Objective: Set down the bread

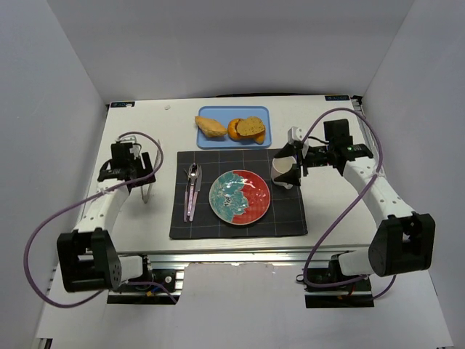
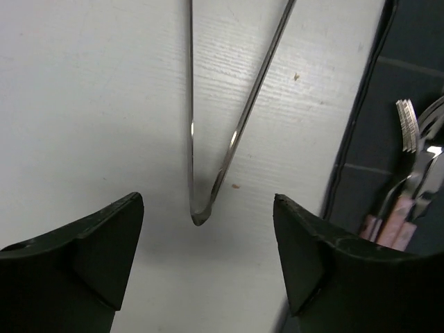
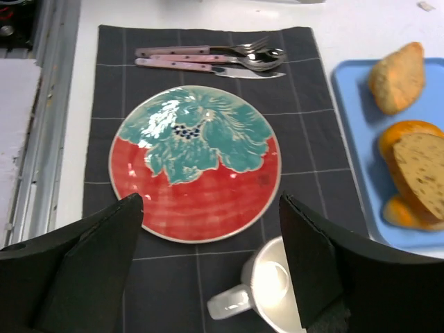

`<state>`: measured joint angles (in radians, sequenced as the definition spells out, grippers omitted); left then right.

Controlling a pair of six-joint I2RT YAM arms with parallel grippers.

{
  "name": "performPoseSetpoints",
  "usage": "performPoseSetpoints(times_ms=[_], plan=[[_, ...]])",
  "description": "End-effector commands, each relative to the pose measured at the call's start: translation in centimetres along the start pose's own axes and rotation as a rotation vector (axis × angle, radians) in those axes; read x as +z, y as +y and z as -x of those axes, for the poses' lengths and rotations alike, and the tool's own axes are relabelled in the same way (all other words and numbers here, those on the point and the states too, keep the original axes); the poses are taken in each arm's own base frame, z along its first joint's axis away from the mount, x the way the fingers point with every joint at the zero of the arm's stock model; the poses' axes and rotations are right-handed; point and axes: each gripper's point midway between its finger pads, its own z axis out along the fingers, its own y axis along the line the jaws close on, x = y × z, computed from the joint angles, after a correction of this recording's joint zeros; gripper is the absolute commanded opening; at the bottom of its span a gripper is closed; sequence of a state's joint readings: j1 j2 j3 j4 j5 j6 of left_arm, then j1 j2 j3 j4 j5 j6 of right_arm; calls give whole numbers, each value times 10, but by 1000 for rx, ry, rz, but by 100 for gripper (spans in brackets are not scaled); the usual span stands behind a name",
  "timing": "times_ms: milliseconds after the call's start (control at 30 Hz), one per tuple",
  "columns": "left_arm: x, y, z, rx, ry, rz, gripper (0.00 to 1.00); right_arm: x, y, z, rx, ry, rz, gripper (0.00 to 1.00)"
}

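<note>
There gaped the left gripper (image 2: 208,208) and right gripper (image 3: 210,199), wide, empty; the pale golden pointed bread roll (image 3: 397,78) on the blue tray (image 1: 261,110) looked light, squashy, best pinched mid-length.

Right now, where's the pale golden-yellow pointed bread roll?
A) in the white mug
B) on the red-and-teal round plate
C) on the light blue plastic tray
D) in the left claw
C: the pale golden-yellow bread roll lies on the light blue tray, left of the brown-crusted slice.
</note>
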<state>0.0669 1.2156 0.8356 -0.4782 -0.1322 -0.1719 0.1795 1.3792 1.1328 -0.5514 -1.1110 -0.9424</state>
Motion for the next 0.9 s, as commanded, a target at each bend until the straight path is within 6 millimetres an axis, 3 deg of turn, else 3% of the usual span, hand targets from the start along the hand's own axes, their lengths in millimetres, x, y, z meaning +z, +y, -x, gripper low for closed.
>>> performPoseSetpoints(times_ms=[0,433,600,667,767,800,867], plan=[[7,-4,14,166,5,-47,85,2,13,10,-44,-29,13,84],[91,-14,-23,340,175,-114,88,-1,12,7,-44,3,-31,87],[118,-19,-14,294,155,-117,83,-3,9,8,-45,8,-40,87],[128,-27,-22,270,184,-161,78,-5,9,10,-53,17,-51,87],[137,-33,-34,227,236,-216,57,-8,9,11,-77,31,-70,87],[138,-32,-40,219,252,-220,46,-10,8,11,-86,39,-82,87],[136,-31,-46,209,259,-227,37,-13,9,10,-92,45,-92,88]])
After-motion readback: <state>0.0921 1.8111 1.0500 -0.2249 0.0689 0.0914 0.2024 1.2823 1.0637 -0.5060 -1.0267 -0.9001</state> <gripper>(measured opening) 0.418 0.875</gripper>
